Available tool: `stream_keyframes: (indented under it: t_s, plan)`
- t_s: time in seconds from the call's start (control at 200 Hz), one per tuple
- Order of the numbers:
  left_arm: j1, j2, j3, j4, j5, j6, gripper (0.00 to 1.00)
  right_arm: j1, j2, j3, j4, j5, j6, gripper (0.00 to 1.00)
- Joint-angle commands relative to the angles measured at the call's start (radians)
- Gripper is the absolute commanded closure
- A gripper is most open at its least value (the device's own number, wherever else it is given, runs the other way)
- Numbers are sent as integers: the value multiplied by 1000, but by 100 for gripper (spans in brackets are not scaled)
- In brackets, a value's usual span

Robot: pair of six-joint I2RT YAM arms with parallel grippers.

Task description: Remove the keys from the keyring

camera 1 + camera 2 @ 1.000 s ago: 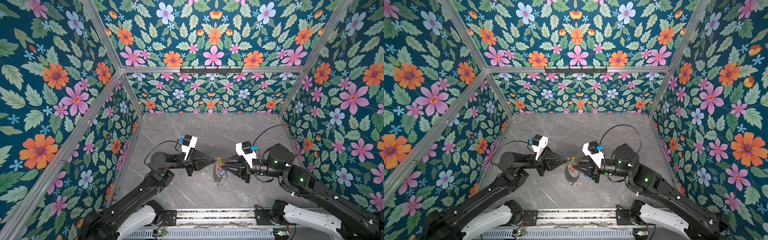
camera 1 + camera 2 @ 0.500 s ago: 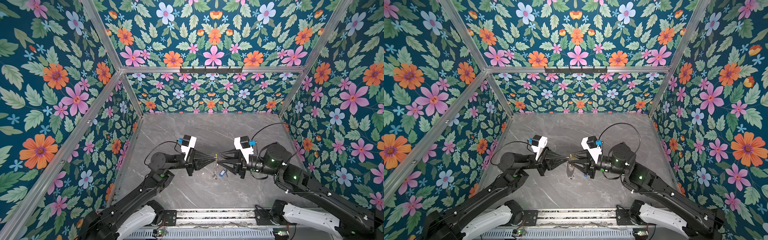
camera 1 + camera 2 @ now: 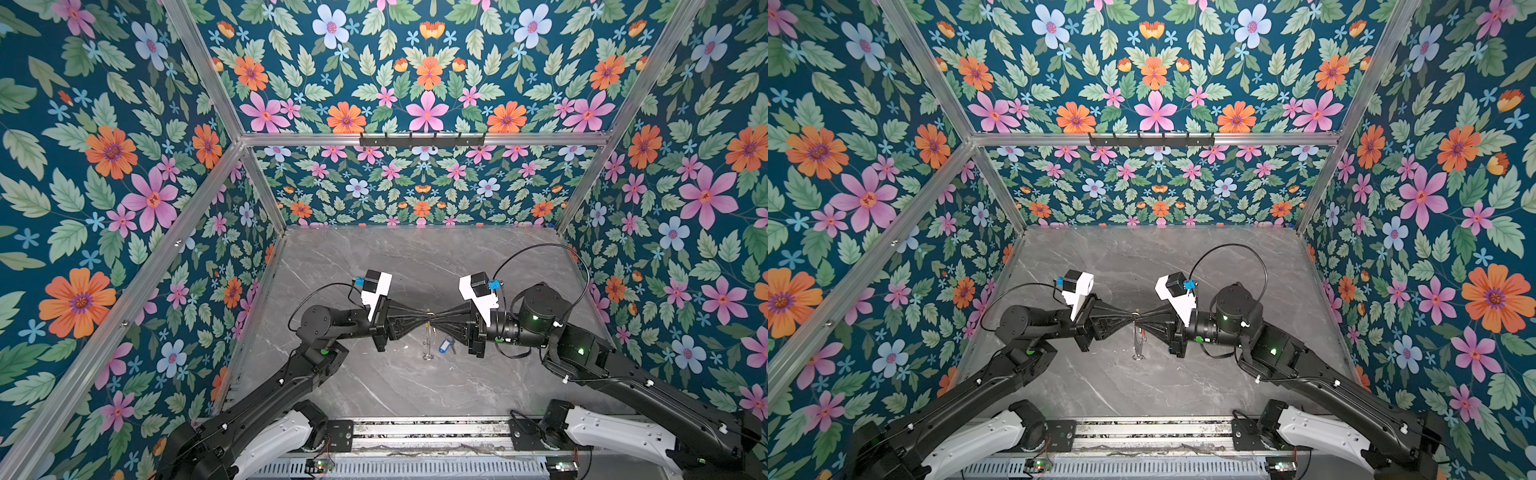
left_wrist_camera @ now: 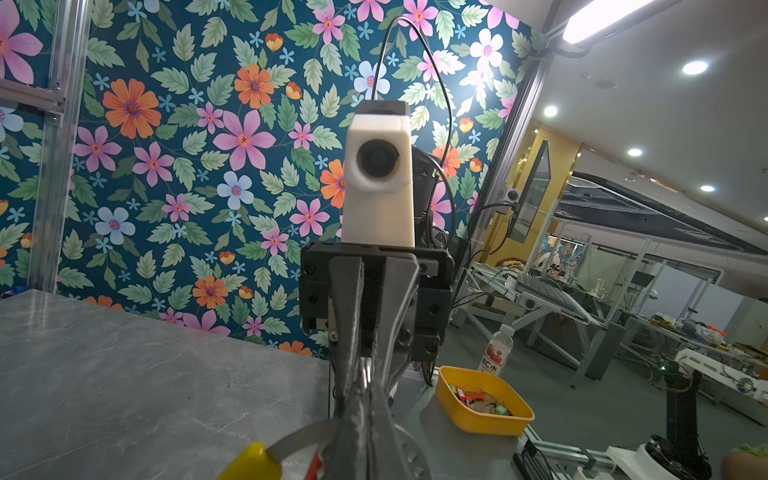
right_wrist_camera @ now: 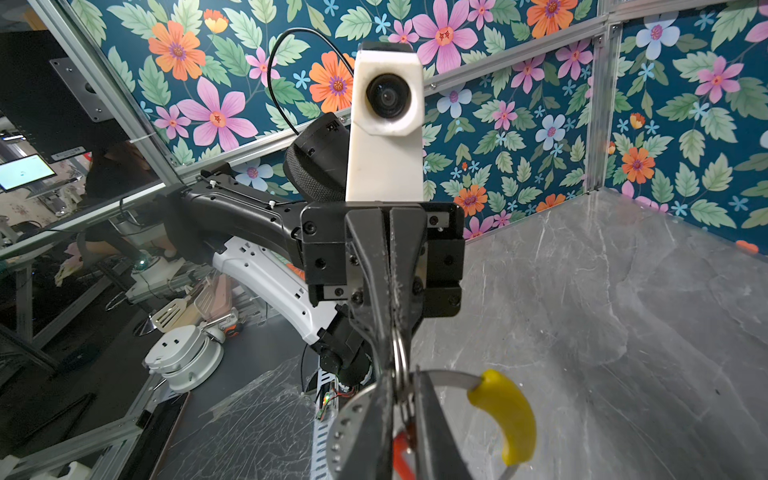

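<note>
in both top views the left tool point(image 3: 422, 322) and the right tool point(image 3: 436, 322) meet tip to tip above the grey worktop point(image 3: 374, 257), and both are clenched. we can read no writing here. the keyring point(image 3: 427, 343) hangs edge-on under the meeting point, a thin line that is hard to make out. in a top view a blue-tagged key point(image 3: 445, 345) shows just below the right tool. we cannot tell whether it hangs or lies on the worktop.

in the left wrist view the left tool's fingers point(image 4: 353, 415) grasp the keyring's wire. its yellow sleeve point(image 4: 249, 463) and a red tag point(image 4: 316, 465) are cut off at the frame edge. the right arm's camera housing blocks the middle. beyond the worktop stands a bottle point(image 4: 496, 353) whose label reads "c水", beside a yellow tub point(image 4: 484, 409) of small bits.

in the right wrist view the right tool's tips pinch a small split ring point(image 5: 401, 359). the yellow sleeve curves away just beside them. the red tag sits between the fingers, mostly hidden. a lit monitor point(image 5: 25, 170) outside is too small to read.
</note>
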Motion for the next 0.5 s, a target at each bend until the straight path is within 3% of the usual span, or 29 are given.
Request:
stream_keyframes:
  t_s: [0.0,0.18,0.35,0.495]
  plan:
    - [0,0,3,37,-1,11,100,0,6,8,30,-29,4,100]
    - [-1,-14,25,-72,-12,35,100,0,1,29,-52,-11,-1,100]
    - [1,-53,87,-348,-15,154,77,0,-11,101,-258,23,-40,100]
    - [1,-42,189,-649,7,299,72,0,29,190,-458,25,-85,100]
